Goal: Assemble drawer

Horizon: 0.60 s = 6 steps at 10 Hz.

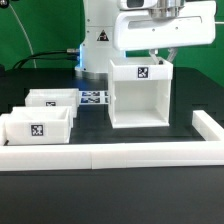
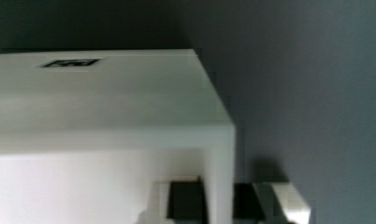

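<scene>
The drawer box (image 1: pixel 138 100) stands mid-surface (image 1: pixel 90 135), nearer the far edge. It is judged rigid, light and smooth-walled, so grip across its thin top wall. The claw (image 1: pixel 152 55) straddles that wall, set narrow and clamped.

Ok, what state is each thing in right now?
drawer box: standing on the table, no drawer in it.
gripper: at the box's top edge, fingers either side of a wall; clamped on it.
near drawer: loose on the table, open side up, empty.
far drawer: same, just behind the near one.
marker board: flat on the table.
</scene>
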Motion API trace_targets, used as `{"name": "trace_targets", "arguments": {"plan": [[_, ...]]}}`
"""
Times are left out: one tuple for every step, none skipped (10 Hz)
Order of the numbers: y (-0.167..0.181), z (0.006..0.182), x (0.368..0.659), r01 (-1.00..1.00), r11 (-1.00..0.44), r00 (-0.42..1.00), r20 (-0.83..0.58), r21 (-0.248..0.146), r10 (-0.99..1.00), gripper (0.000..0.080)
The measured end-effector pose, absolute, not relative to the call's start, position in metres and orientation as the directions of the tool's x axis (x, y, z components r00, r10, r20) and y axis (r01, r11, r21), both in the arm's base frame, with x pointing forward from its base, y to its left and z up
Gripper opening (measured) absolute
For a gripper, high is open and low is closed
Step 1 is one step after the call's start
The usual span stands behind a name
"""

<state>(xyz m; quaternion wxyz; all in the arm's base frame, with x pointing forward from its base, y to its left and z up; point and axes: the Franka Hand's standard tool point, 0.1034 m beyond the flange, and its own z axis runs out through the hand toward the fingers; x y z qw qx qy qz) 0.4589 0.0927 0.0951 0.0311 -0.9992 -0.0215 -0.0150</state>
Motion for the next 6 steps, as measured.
{"name": "trace_targets", "arguments": {"plan": [[0.089, 0.095, 0.472, 0.044, -0.997, 0.998, 0.043, -0.063, 0.041, 0.0038], [0.087, 0.095, 0.484, 0.036, -0.997, 0.998, 0.053, -0.066, 0.032, 0.0038], [0.086, 0.096, 0.497, 0.03, -0.997, 0.998, 0.065, -0.069, 0.025, 0.0038], [0.086, 0.095, 0.509, 0.026, -0.997, 0.997, 0.075, -0.071, 0.02, 0.0038], [0.086, 0.096, 0.521, 0.02, -0.997, 0.996, 0.086, -0.074, 0.014, 0.0038], [0.088, 0.096, 0.534, 0.013, -0.997, 0.995, 0.098, -0.079, 0.006, 0.0038]]}}
